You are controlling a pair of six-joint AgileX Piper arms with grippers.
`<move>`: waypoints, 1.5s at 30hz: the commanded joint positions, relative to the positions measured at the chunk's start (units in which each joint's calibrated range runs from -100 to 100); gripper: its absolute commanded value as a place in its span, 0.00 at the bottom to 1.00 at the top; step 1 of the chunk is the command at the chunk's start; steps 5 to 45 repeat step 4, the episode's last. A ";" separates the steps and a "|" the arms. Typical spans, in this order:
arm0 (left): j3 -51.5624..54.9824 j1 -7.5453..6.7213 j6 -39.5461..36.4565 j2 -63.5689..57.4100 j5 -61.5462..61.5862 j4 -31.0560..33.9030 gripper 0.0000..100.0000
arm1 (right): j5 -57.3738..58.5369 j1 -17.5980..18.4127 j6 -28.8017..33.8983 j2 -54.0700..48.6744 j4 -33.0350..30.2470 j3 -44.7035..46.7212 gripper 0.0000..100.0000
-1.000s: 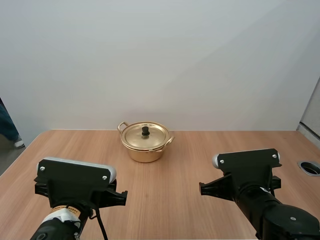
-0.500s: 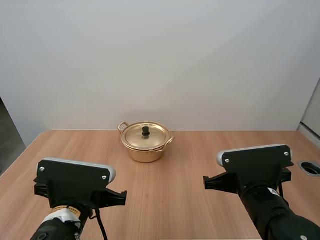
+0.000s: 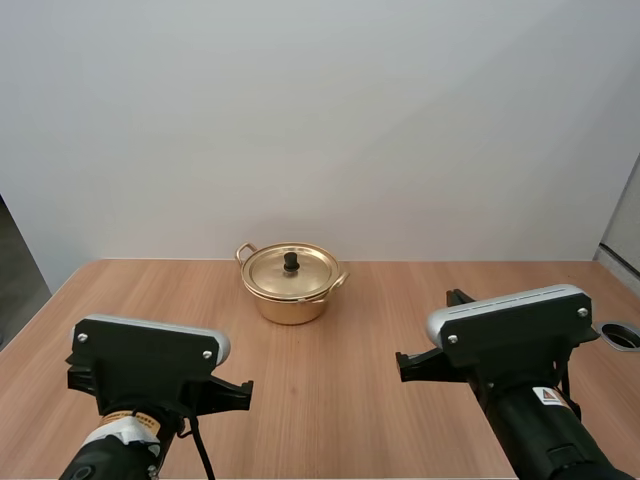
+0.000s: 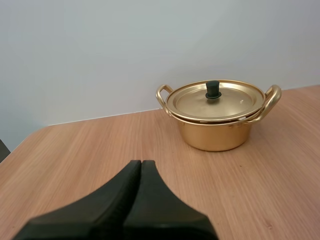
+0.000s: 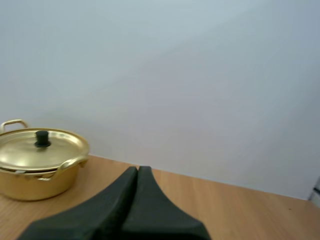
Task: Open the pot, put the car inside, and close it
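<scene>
A gold pot (image 3: 290, 288) stands at the back middle of the wooden table (image 3: 330, 400). Its lid (image 3: 291, 270) is on, with a black knob (image 3: 291, 263) on top. The left wrist view has the pot (image 4: 216, 117) well ahead of my left gripper (image 4: 141, 163), whose fingers lie together as one dark wedge with nothing in them. My right gripper (image 5: 138, 169) is likewise shut on nothing, and the pot (image 5: 39, 162) sits far ahead of it and off to one side. Both arms hang near the table's front edge, my left arm (image 3: 150, 365) and my right arm (image 3: 505, 335).
A round hole (image 3: 620, 335) is set into the table near its right edge. A plain pale wall rises right behind the table. Bare wood lies between the arms and the pot.
My right arm's wrist has shifted a little to the right and risen toward the camera. A person's leg at the far left edge has gone from view. The pot has not moved.
</scene>
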 commanded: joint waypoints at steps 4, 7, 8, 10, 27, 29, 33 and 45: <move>0.00 -0.01 0.04 0.00 0.07 -0.03 0.00 | 17.67 0.01 56.28 0.00 -56.50 0.00 0.00; 0.00 -0.01 0.04 0.00 0.07 -0.03 0.00 | 17.67 0.01 56.28 0.00 -56.50 0.00 0.00; 0.00 -0.01 0.04 0.00 0.07 -0.03 0.00 | 17.67 0.01 56.28 0.00 -56.50 0.00 0.00; 0.00 -0.01 0.04 0.00 0.07 -0.03 0.00 | 17.67 0.01 56.28 0.00 -56.50 0.00 0.00; 0.00 -0.01 0.04 0.00 0.07 -0.03 0.00 | 17.67 0.01 56.28 0.00 -56.50 0.00 0.00; 0.00 -0.01 0.04 0.00 0.07 -0.03 0.00 | 17.67 0.01 56.28 0.00 -56.50 0.00 0.00; 0.00 -0.01 0.04 0.00 0.07 -0.03 0.00 | 17.67 0.01 56.28 0.00 -56.50 0.00 0.00; 0.00 -0.01 0.04 0.00 0.07 -0.03 0.00 | 17.67 0.01 56.28 0.00 -56.50 0.00 0.00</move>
